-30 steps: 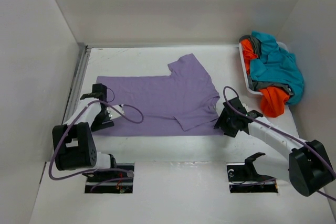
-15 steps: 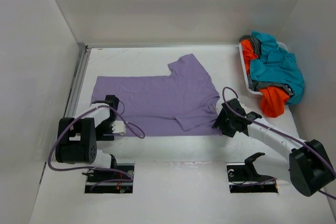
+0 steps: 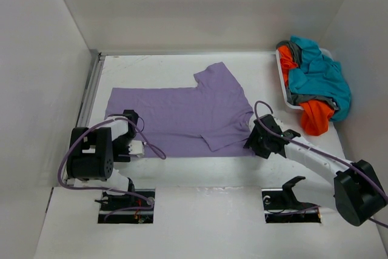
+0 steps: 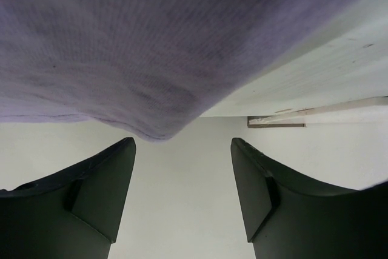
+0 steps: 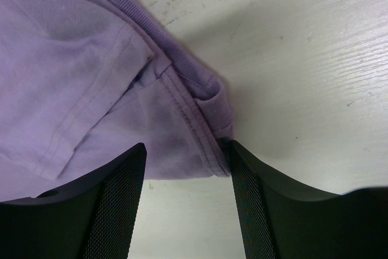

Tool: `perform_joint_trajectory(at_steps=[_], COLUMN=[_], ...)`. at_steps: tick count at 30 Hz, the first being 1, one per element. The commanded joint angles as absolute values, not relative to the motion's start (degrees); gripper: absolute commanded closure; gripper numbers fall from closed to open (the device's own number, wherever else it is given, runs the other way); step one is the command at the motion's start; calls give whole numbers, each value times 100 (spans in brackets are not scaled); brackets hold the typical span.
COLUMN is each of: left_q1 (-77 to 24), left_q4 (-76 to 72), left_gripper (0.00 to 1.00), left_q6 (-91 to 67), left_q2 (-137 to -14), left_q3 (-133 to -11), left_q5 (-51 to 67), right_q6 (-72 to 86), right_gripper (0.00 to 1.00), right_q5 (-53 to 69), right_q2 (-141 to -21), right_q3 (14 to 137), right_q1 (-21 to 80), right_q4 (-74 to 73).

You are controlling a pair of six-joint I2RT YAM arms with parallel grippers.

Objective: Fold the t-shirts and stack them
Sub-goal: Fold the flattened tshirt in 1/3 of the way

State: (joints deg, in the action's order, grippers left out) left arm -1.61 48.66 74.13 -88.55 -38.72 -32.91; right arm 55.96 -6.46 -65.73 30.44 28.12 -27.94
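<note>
The left gripper (image 4: 182, 150) has dropped to the near left corner of the purple shirt (image 3: 182, 113), flat on the table (image 3: 200, 171), the right gripper (image 5: 185, 150) straddles its near right corner, both agape, so a fold looks imminent

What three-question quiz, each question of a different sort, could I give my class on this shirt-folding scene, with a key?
1. True or false: the left gripper and the right gripper both stand open, with their fingers at the edge of the cloth.
2. Which t-shirt lies spread on the table? A teal, B orange, C lavender.
3. Fill in: the other shirts are heaped in the white ____ at the right of the table.

Key: 1 true. 2 C, the lavender t-shirt. 3 basket.
</note>
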Motion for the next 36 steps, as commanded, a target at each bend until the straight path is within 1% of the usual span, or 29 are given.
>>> perform_joint_trajectory(at_steps=[1, 5, 7, 10, 13, 15, 18, 20, 23, 25, 27, 29, 33, 35, 36], left_q1=[-162, -197, -180, 205, 644, 874, 936, 1085, 1444, 1795, 2410, 2886, 2966, 2993, 3010], left_q4=[4939, 5159, 5421, 5782, 5573, 5310, 5352, 5353, 5020, 4783, 4527, 4526, 4395, 4473, 4622], left_gripper=[38, 39, 39, 38, 37, 36, 36, 36, 36, 35, 34, 34, 31, 29, 29], left_q6=[7391, 7348, 7208, 6769, 6216, 5218, 4126, 2628, 1210, 775, 712, 502, 36, -490, -814], left_q2=[-9035, -9097, -8983, -8676, -8351, -8070, -7884, -7648, -7471, -7410, -7330, -7400, -7479, -7759, -7987], left_q3=[-3929, -4148, -4586, -5289, -5475, -5301, -5282, -5414, -5161, -4888, -4852, -4887, -4930, -5149, -5342], left_q5=[-3682, -3595, -3314, -2727, -2173, -1865, -1496, -647, -10, 52, -113, 34, 27, -105, -105], right_q6=[5678, 5687, 5687, 5774, 5853, 5810, 5731, 5512, 5353, 5344, 5361, 5379, 5440, 5502, 5528], right_gripper=[38, 38, 38, 38, 38, 38, 38, 38, 38, 38, 38, 38, 38, 38, 38], right_q5=[-659, -659, -668, -729, -721, -703, -686, -659, -633, -633, -633, -633, -650, -694, -703], right_q2=[-6644, -6688, -6680, -6540, -6460, -6451, -6451, -6503, -6574, -6574, -6513, -6469, -6399, -6320, -6276], right_q3=[3102, 3146, 3182, 3173, 3103, 3111, 3164, 3260, 3278, 3261, 3208, 3147, 3129, 3129, 3129], right_q1=[2957, 2993, 3010, 3045, 3054, 3054, 3054, 3054, 3045, 3054, 3054, 3063, 3098, 3177, 3194], right_q4=[-2848, -2848, -2856, -2883, -2857, -2865, -2883, -2900, -2909, -2883, -2856, -2795, -2769, -2804, -2839])
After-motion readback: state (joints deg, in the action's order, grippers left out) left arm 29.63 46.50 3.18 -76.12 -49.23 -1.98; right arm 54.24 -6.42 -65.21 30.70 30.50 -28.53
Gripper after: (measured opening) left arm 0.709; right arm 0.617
